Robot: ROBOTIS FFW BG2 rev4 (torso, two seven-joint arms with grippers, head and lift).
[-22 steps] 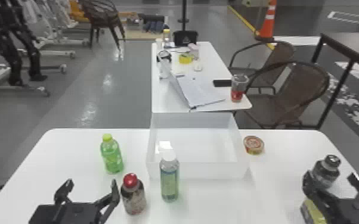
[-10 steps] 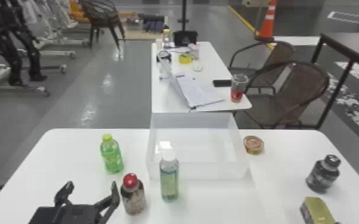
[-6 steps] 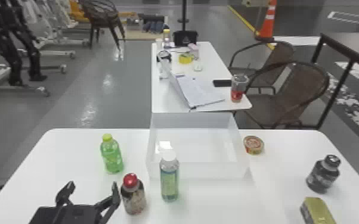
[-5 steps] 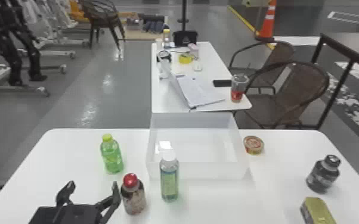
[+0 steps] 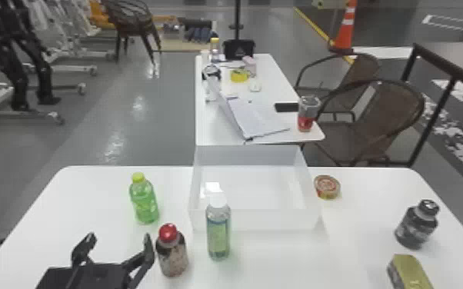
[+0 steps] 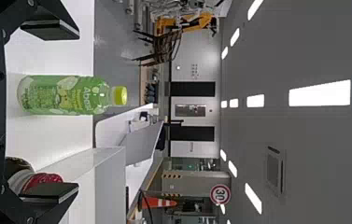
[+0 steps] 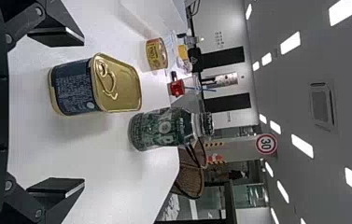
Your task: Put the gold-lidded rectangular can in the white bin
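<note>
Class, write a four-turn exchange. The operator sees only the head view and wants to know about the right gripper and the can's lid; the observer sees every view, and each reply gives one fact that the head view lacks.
Operator: I have only the head view. Is the right gripper open or shut?
Observer: Open; its two fingers stand well apart, seen from the right wrist.
Operator: What is on the lid of the can?
Observer: A pull ring, lying on the gold surface.
</note>
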